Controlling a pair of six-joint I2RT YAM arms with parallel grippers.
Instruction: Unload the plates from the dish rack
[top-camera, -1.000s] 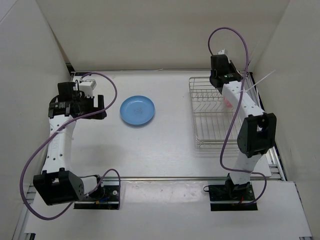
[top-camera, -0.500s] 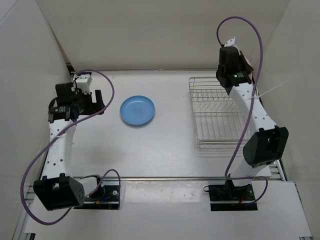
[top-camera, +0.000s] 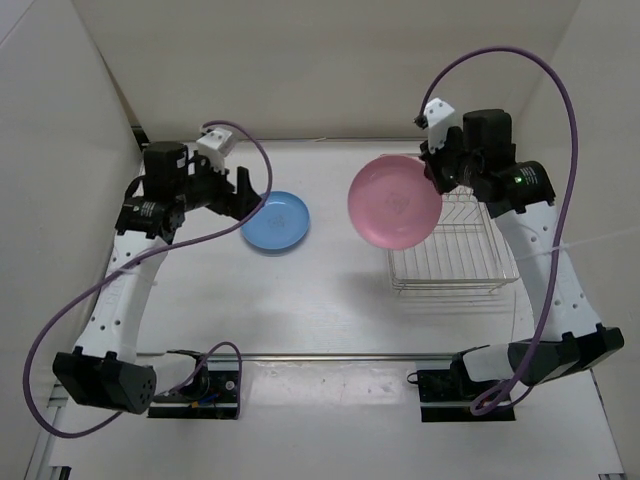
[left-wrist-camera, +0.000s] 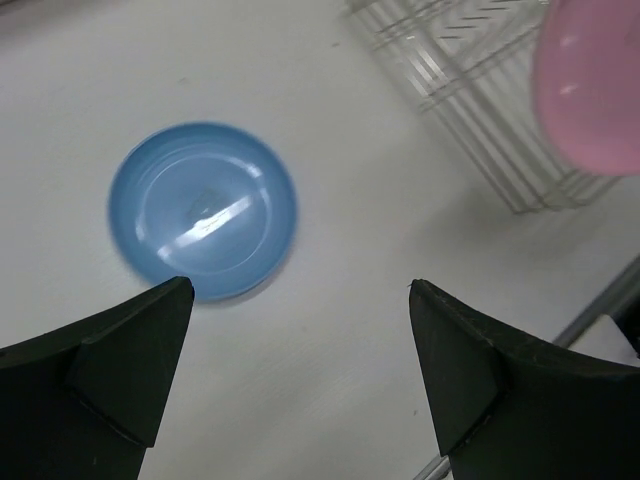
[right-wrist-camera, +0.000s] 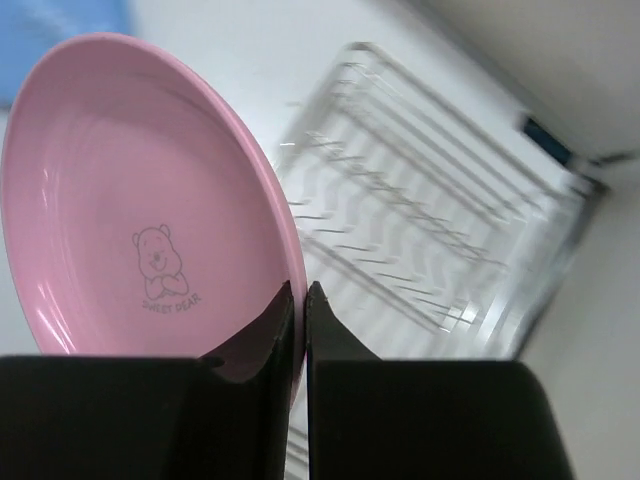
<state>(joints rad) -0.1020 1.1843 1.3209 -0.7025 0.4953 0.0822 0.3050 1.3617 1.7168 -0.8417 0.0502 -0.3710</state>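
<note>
The right pincer (top-camera: 437, 172) is pressed together on the rim of the round shallow pink plastic plate (top-camera: 394, 202). The plate hangs in the air, steeply tilted, at about 1 o'clock from the middle of the white tabletop (top-camera: 320, 300). It covers the 9 o'clock edge of the rectangular silver wire dish rack (top-camera: 465, 262), whose visible slots hold nothing. The round light blue plastic plate (top-camera: 275, 222) lies flat on the tabletop at about 11 o'clock. The left pincer (top-camera: 245, 195) hovers just beside that plate's 10 o'clock edge, spread wide and holding nothing.

Both plates look light and stiff, with a glossy surface that is probably slippery. The raised rim is the only real place to take hold. A pinch at one spot on it would likely let the plate swing, so a gentle set-down seems wise.

The right wrist view shows what the overhead view cannot: the two fingers (right-wrist-camera: 283, 330) closed over the pink plate's lower rim, and a small bear print (right-wrist-camera: 162, 262) on its face. The left wrist view shows the blue plate lying beyond the open fingers, untouched. Only the overhead view shows both arms at once and where the pink plate sits relative to the rack.
</note>
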